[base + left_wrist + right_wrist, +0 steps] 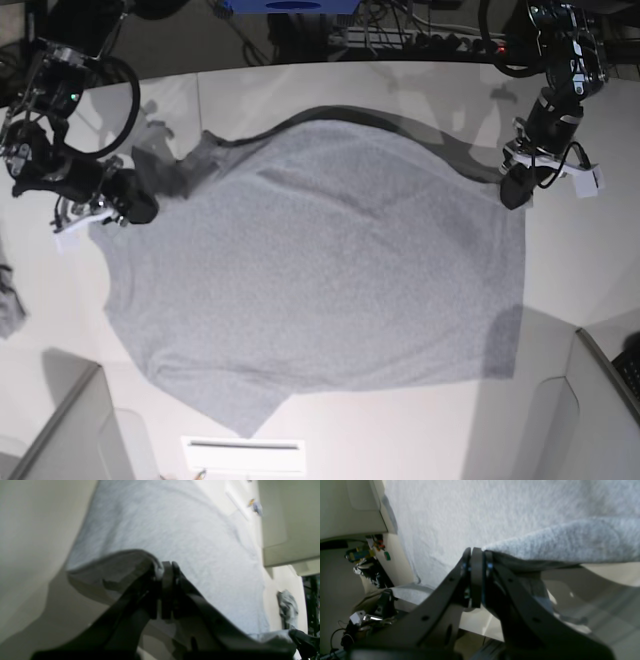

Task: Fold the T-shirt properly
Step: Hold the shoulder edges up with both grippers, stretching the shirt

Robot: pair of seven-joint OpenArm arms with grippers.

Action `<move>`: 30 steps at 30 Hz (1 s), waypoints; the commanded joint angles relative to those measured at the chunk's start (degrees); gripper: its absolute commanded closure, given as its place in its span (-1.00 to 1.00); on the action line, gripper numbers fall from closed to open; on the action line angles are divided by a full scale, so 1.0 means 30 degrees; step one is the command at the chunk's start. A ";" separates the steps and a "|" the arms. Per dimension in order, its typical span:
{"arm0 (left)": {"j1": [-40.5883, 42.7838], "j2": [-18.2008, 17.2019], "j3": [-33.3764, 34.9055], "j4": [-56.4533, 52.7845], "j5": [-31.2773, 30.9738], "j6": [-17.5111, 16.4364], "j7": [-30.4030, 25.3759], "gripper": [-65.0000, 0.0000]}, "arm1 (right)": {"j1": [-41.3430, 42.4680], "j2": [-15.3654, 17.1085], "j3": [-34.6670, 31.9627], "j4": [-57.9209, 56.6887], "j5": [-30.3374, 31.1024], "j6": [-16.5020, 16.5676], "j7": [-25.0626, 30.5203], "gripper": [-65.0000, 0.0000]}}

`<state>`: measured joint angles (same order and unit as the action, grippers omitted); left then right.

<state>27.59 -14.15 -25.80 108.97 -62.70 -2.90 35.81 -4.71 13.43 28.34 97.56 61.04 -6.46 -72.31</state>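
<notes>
The heather-grey T-shirt (320,290) lies spread over the white table (400,430), plain side up. In the base view my left gripper (513,190) is at the shirt's right far corner and my right gripper (140,210) is at its left far corner. The left wrist view shows the left gripper (167,567) shut on a raised fold of the T-shirt's (175,530) edge. Seen from the right wrist, the right gripper (476,555) is shut on the T-shirt's (470,512) lifted edge too. The far hem sags between both grips, casting a shadow.
A small grey cloth scrap (8,312) lies at the table's left edge, also seen as a cloth scrap (287,607) in the left wrist view. A white label (243,452) sits at the near edge. Beige panels (595,410) stand at both near corners. Cables (420,40) run behind the table.
</notes>
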 commanded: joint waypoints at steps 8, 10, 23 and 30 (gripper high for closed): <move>0.0047 -0.0220 -0.0117 0.0322 0.0049 0.0687 -0.0377 1.00 | 0.1087 0.0607 0.0063 -0.1120 0.0387 0.0028 0.0090 1.00; 0.0047 -0.0220 -0.0117 0.0322 0.0606 0.0687 -0.0406 1.00 | 0.1174 0.0607 0.0034 -0.1150 0.0387 0.0028 0.0090 1.00; 0.1190 0.0043 -0.2374 0.0996 0.0928 0.0570 0.1645 1.00 | 0.1262 0.1017 0.0093 -0.1032 0.0475 0.0087 -0.0320 1.00; 0.2597 0.0483 -0.2491 0.1113 0.0957 0.0540 0.2348 1.00 | 0.0676 0.0900 0.0122 -0.1032 0.1706 0.0175 -0.1112 1.00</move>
<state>35.29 -11.92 -32.80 111.04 -59.18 -0.82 43.62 -3.36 15.09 28.29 93.41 64.90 -6.33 -75.83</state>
